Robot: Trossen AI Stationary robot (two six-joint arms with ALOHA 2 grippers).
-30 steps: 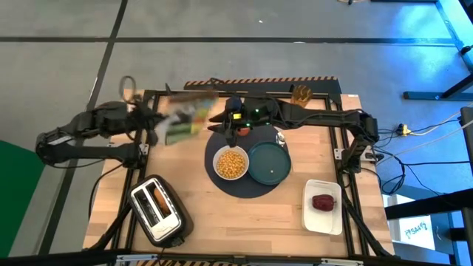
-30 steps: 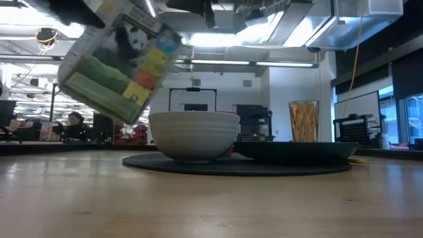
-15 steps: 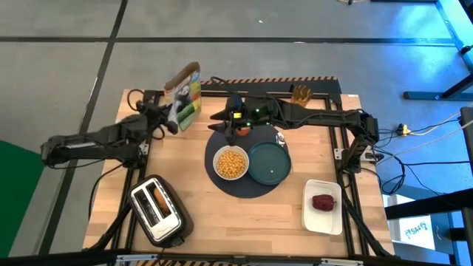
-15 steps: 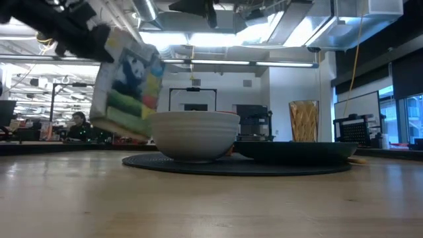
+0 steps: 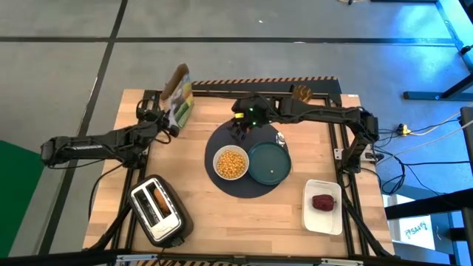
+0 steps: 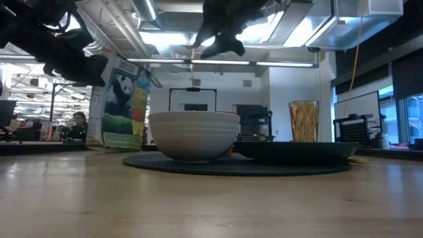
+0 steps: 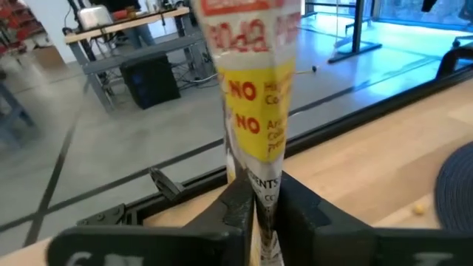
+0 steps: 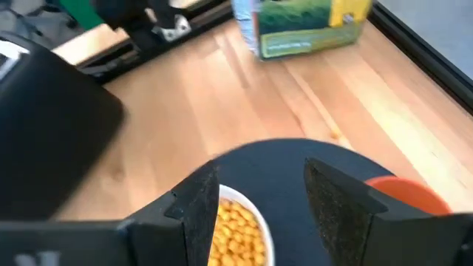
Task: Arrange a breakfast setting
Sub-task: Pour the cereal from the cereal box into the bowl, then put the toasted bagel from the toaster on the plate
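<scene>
In the high view, nearest the bottom of the frame, the silver toaster [image 5: 157, 210] sits at the lower left of the wooden table [image 5: 244, 218] with a toasted ring [image 5: 159, 199] in one slot, and the white rectangular tray [image 5: 323, 207] lies at the lower right holding the dark-red fruit [image 5: 323, 202]. Farther up, at the table's centre, the round dark-grey mat [image 5: 240, 185] carries the white bowl [image 5: 230, 162], filled with yellow cereal [image 5: 230, 162], and just to its right, touching or nearly so, the teal plate [image 5: 269, 163]. A spoon [image 5: 281, 138] lies at the mat's upper right edge. The right gripper [image 5: 238, 133] hangs above the mat's upper part, its fingers spread apart with nothing between them; in its wrist view the orange cup [image 8: 403, 193] shows on the mat just beyond the fingers, near the bowl. At the upper left of the frame the left gripper [image 5: 168, 123] is clenched on the side edge of a cereal box [image 5: 177, 94], which stands close to upright at the table's far left edge; the left wrist view shows the box's thin edge pinched between the two fingers [image 7: 236, 210]. In the low view the box [image 6: 122, 106] stands left of the bowl and behind it, its base down at the tabletop. At the far edge a tan holder [image 5: 300, 94] stands right of centre.
</scene>
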